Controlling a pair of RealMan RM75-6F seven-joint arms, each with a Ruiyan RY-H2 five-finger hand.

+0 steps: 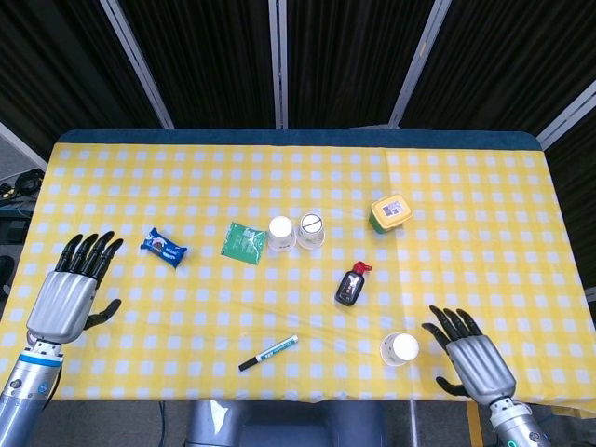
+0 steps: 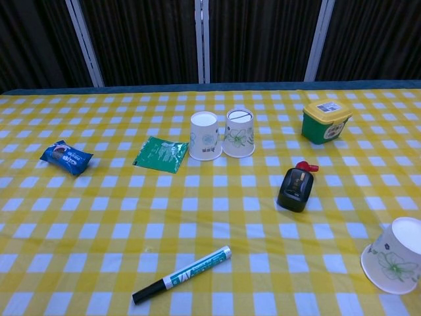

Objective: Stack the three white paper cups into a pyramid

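Two upturned paper cups touch mid-table; a third cup stands just left of the spread, empty right hand; the left hand is spread too.

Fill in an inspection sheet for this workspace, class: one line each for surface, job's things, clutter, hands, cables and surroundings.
Surface: table under a yellow and white checked cloth.
Job's things: two paper cups upside down, side by side at mid-table; third cup alone near the front right edge, not stacked.
Clutter: green packet, blue snack pack, marker, black bottle with red cap, green tub with yellow lid.
Hands: left hand and right hand both empty, fingers spread, at the front corners.
Cables: nothing seen on the table.
Surroundings: dark curtains with pale frame bars behind.
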